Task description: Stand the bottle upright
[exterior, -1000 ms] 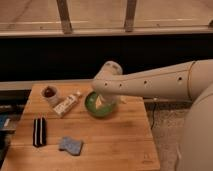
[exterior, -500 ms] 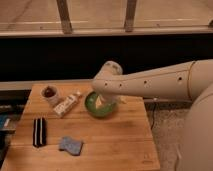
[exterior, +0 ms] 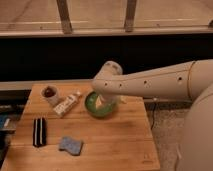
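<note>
The bottle [exterior: 68,104] is slim and cream-white with a pale label. It lies on its side on the wooden table [exterior: 115,142], between the white cup and the green bowl. My arm reaches in from the right, and my gripper [exterior: 106,102] hangs over the green bowl [exterior: 95,106], to the right of the bottle and apart from it. The wrist hides most of the gripper.
A short white cup [exterior: 50,94] with a dark reddish inside stands at the table's back left. A black flat striped object [exterior: 39,131] lies at the front left, and a blue-grey sponge [exterior: 71,145] lies next to it. A dark wall and railing run behind the table.
</note>
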Robot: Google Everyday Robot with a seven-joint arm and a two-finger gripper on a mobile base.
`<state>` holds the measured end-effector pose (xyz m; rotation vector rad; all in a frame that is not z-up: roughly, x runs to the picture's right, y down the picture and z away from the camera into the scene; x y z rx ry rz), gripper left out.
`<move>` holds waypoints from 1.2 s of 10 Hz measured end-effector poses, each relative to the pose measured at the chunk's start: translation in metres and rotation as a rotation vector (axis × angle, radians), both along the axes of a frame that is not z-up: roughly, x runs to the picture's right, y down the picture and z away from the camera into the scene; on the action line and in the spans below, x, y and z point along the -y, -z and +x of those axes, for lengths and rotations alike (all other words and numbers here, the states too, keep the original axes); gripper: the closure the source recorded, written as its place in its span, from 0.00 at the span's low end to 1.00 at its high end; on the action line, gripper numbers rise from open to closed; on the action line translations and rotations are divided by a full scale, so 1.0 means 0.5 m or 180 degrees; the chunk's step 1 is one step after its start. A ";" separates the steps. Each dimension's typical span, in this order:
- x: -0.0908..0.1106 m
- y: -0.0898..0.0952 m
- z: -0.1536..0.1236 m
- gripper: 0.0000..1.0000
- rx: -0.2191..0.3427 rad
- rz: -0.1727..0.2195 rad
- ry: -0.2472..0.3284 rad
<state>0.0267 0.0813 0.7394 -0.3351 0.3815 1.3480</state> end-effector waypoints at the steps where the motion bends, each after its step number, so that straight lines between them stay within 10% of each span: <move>1: 0.000 0.000 0.000 0.20 -0.0002 0.0001 -0.0003; 5: 0.104 0.002 -0.020 0.20 0.0269 0.0211 -0.0140; 12: 0.212 -0.066 -0.275 0.20 0.1053 0.0409 -0.0067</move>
